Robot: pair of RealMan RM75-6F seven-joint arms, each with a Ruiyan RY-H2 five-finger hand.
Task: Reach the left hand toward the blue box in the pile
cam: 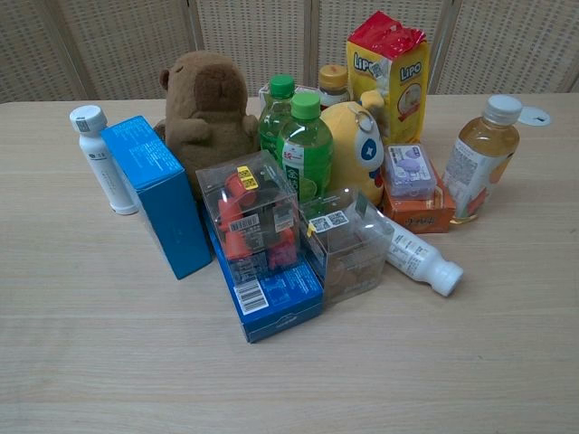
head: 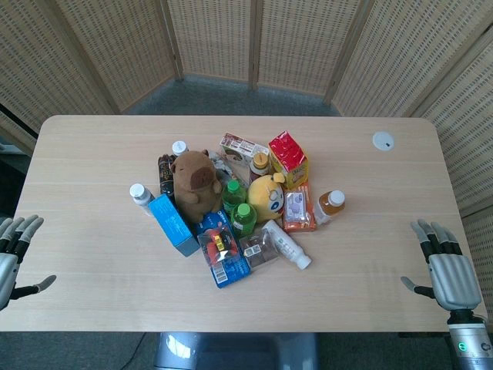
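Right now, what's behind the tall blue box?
Behind the blue box stands a white bottle, and the brown plush animal sits at its far side. Anything low between them is covered.

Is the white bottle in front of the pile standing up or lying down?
Lying down. The white bottle rests on its side on the table, cap pointing right.

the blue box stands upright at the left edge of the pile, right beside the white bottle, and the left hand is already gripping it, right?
Not quite. The blue box does stand at the pile's left edge beside the white bottle, but the left hand is not gripping it: the head view shows it open at the table's left edge, well apart from the box and holding nothing.
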